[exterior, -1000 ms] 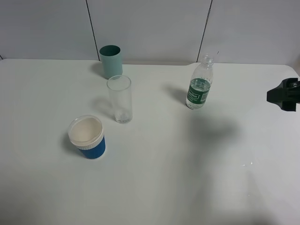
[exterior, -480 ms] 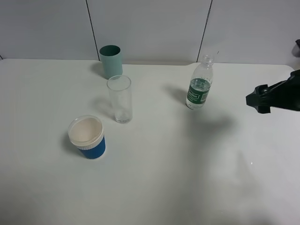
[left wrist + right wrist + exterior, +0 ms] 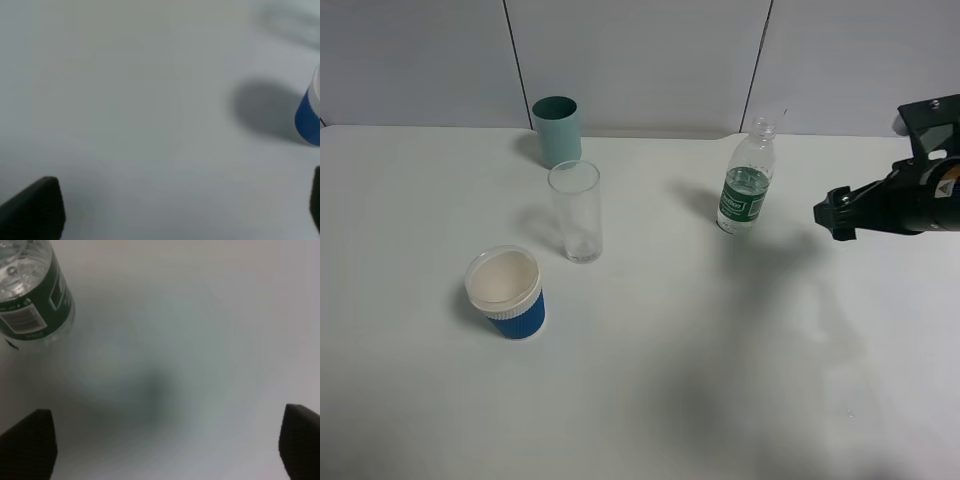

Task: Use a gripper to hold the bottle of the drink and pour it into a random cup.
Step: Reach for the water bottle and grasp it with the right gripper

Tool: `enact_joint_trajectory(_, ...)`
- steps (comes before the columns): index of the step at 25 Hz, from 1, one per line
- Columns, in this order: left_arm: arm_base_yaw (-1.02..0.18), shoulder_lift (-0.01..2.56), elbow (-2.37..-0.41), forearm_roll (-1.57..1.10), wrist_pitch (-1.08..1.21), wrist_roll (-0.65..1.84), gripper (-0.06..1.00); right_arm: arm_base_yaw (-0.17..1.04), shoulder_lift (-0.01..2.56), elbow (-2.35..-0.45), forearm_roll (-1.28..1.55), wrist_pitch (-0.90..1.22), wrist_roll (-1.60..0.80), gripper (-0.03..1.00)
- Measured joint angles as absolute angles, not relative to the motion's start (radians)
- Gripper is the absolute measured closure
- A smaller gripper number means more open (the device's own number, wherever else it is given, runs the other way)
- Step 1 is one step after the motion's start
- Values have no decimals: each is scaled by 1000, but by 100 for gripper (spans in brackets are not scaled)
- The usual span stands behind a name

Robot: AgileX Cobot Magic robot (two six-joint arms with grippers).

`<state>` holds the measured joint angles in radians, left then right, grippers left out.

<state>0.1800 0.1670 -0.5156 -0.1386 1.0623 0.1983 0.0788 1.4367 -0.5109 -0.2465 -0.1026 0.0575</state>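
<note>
Bottle of the drink (image 3: 747, 185) at the upper right of the overhead frame, uncapped and upright on the white table (image 3: 670, 390), as I prepared to pick it up. The table filled nearly the whole frame and carried everything in play, well spaced, which I judged left room for a sideways approach. My right gripper (image 3: 838, 213) hung at the right edge, about level with the label in the frame. It was near the bottle but apart from it, jaws spread wide with nothing between them. By my reading it was set to take in the ribbed body from the side, so the open neck would point up until the pour. My left gripper (image 3: 172, 207), out of the overhead frame, was likewise spread and empty over bare table near the blue ribbed cup (image 3: 508, 295), apparently parked out of the way. That blue cup sat at lower left. The cup (image 3: 576, 212) I took as the target, a tall clear glass, stood left of centre, mouth up and well apart from the bottle. The teal cup (image 3: 558, 131) stood just behind it at upper left. No grasp had yet been made.
</note>
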Motion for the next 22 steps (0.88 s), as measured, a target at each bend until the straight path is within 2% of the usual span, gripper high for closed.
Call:
enact_joint_trajectory(12, 180, 167, -516, -139, 1062, 198, -5, 79, 1693, -514, -562, -446, 212, 8)
enact_joint_trajectory(22, 180, 167, -516, -139, 1062, 198, -5, 79, 1754, -627, -685, -476, 212, 8)
